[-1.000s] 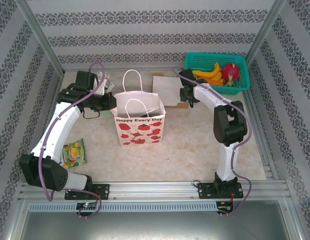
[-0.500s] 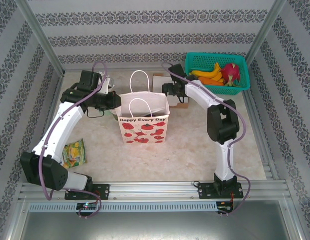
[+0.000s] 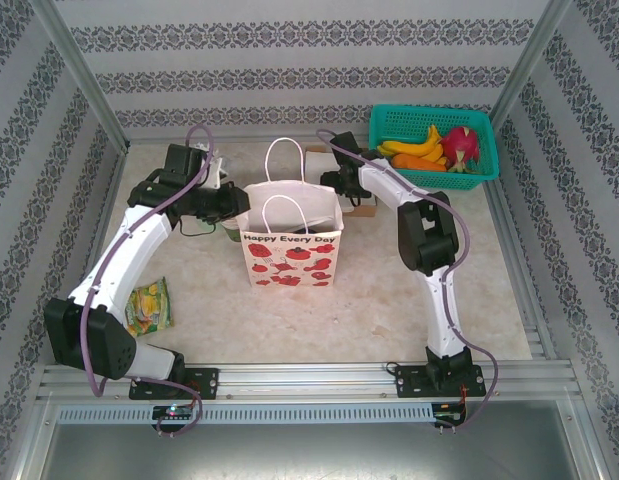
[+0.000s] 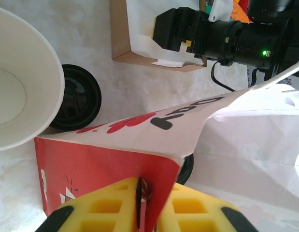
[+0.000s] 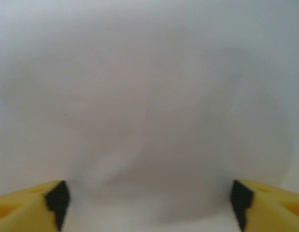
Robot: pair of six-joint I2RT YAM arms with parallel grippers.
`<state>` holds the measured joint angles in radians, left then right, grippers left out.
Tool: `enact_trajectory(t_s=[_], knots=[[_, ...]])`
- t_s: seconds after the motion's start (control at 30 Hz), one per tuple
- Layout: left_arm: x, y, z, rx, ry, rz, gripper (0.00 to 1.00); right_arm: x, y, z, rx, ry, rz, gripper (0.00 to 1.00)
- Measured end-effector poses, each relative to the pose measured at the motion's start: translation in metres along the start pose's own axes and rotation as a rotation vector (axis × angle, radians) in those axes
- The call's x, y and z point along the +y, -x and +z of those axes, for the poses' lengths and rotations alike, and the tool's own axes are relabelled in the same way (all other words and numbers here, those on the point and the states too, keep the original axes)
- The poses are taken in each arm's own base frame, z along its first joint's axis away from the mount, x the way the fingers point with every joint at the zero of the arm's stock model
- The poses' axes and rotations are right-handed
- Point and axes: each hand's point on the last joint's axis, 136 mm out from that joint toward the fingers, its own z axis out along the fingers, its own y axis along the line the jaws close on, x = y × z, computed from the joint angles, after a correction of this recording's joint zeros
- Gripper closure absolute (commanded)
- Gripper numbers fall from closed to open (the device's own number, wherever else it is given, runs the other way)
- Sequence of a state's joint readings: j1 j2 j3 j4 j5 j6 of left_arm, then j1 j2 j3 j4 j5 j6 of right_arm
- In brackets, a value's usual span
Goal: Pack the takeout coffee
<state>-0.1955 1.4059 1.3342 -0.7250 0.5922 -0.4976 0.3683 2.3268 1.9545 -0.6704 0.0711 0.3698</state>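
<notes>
The packing looks undone: the takeout coffee (image 4: 78,104), seen from the left wrist as a round black lid, stands on the worktop (image 3: 389,290) just beside the paper bag (image 3: 289,258) and outside it. The step in hand seems to be reaching for the white item in the cardboard box. The left end effector (image 4: 139,195) is clenched on the bag's left top edge, its arm bent in from the left. The right end effector (image 5: 149,200) is released, fingers wide apart against white paper, its arm stretched to the box behind the bag. Lifting the cup in is left to do
</notes>
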Motion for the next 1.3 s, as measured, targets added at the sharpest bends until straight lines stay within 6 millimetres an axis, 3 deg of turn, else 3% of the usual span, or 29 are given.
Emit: enact_trajectory(t_s=[0.27, 0.43, 0.6, 0.77, 0.87, 1.0, 1.3], knots=[[0.003, -0.001, 0.000, 0.001, 0.013, -0.004, 0.64, -0.002, 0.011, 0.004, 0.007, -0.052, -0.012, 0.54], [0.004, 0.001, -0.001, -0.006, 0.025, 0.009, 0.45, -0.003, 0.009, 0.005, 0.018, -0.057, -0.012, 0.69], [0.002, 0.005, -0.006, -0.030, 0.035, 0.029, 0.24, -0.003, 0.009, 0.005, 0.018, -0.057, -0.009, 0.74], [0.000, 0.007, -0.013, -0.056, 0.040, 0.043, 0.12, -0.003, 0.009, 0.005, 0.017, -0.057, -0.010, 0.74], [0.000, 0.008, -0.015, -0.065, 0.047, 0.045, 0.01, -0.003, 0.009, 0.004, 0.016, -0.056, -0.013, 0.82], [0.001, 0.009, -0.015, -0.069, 0.055, 0.045, 0.00, -0.002, 0.014, -0.003, 0.001, -0.050, -0.014, 0.92], [0.002, 0.011, -0.020, -0.092, 0.073, 0.050, 0.00, 0.000, 0.027, -0.033, -0.062, -0.030, -0.009, 1.00]])
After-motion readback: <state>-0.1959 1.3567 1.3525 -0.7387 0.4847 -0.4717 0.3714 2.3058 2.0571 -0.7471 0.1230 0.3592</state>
